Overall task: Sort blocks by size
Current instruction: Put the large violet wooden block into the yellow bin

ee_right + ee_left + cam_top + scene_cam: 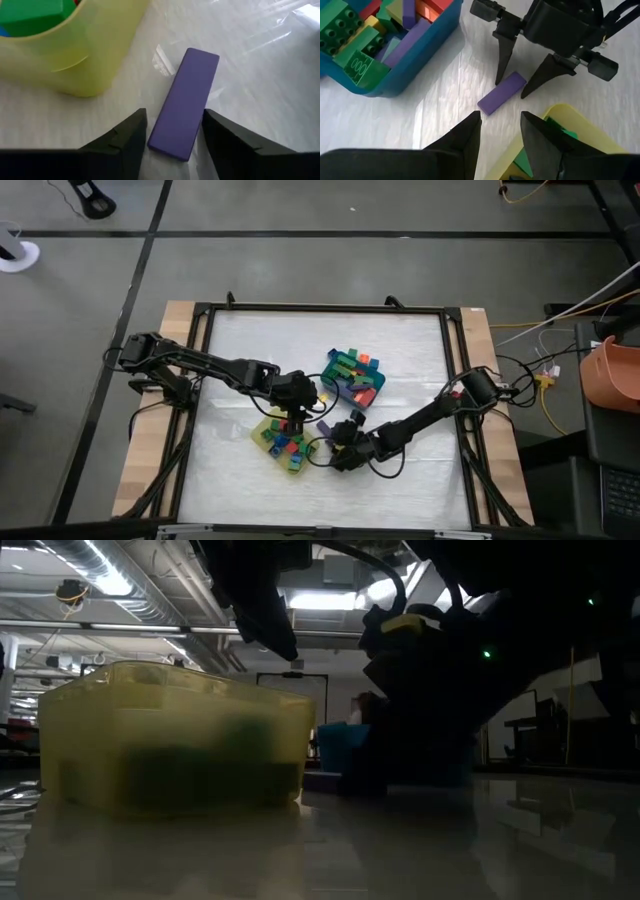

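Observation:
A purple bar [184, 102] lies flat on the white table between the yellow tray [282, 442] and the teal-blue tray [352, 377]; it also shows in the left wrist view [501, 93]. My right gripper [175, 114] is open and low over the table, one finger on each side of the bar's end. My left gripper [500, 117] is open and empty, above the yellow tray's edge and pointing down at the bar. Both trays hold several coloured blocks. My right gripper's fingers [502, 60] stand across the purple bar's end [170, 140], one on each long side, slanting down from the table's right. The bar lies flat on the table. I cannot tell whether the fingers touch it.
The yellow tray's wall [75, 65] stands close beside the bar. The teal-blue tray's wall [415, 55] is just beyond it. The two arms' grippers are close together over the gap between the trays. A black frame [200, 380] borders the table.

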`<state>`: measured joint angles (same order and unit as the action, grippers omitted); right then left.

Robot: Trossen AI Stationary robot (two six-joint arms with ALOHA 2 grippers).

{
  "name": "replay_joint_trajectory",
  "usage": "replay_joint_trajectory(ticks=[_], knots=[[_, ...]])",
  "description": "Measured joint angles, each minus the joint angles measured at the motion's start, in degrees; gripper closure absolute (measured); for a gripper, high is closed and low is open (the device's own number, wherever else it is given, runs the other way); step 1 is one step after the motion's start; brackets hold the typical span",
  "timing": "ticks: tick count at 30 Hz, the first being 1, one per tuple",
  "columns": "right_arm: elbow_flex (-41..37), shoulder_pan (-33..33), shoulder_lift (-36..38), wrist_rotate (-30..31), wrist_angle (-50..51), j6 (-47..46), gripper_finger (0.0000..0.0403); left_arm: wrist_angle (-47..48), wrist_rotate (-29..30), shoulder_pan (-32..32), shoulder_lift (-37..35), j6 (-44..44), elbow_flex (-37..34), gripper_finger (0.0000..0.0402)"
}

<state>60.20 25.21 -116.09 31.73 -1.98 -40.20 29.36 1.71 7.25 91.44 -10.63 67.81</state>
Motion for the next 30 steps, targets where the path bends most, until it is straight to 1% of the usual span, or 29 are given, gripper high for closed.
replay_joint_trajectory(ticks=[2,7,13,15,19,22,24,26,30], knots=[[0.0,-0.01,-0.03,0.02,-0.05,0.16,0.0223,0.02,-0.02,0.0,-0.01,-0.12,0.0,0.0275],[-0.06,-0.07,0.05,0.51,0.13,2.3,0.0298,0.07,-0.01,0.0,0.01,-1.01,0.0,0.0275],[-0.35,-0.15,3.27,-0.28,1.91,8.63,0.03,0.23,-0.02,0.0,-0.01,-1.54,0.0,0.0275],[-0.37,-0.17,5.42,-0.22,2.27,10.44,0.03,0.7,-0.02,0.0,-0.23,-1.58,0.0,0.0275],[-0.28,-0.53,10.39,1.78,5.51,11.71,0.0297,2.47,0.01,0.0,-1.32,-1.68,-0.02,0.0275],[-0.33,-1.13,13.64,1.53,5.65,12.42,0.029,3.53,0.03,0.01,-2.99,-2.97,-0.02,0.0275],[-0.22,-1.4,15.43,-1.02,3.99,13.75,0.0291,5.0,0.08,0.01,-4.7,-4.16,-0.02,0.0275],[-0.22,-1.42,15.71,-4.2,0.37,15.79,0.0292,7.56,0.26,0.0,-6.75,-5.58,-0.02,0.0275],[-0.19,-1.26,14.74,-14.21,-10.39,21.78,0.0289,13.73,1.89,0.31,-10.95,-9.18,-0.02,0.0275]])
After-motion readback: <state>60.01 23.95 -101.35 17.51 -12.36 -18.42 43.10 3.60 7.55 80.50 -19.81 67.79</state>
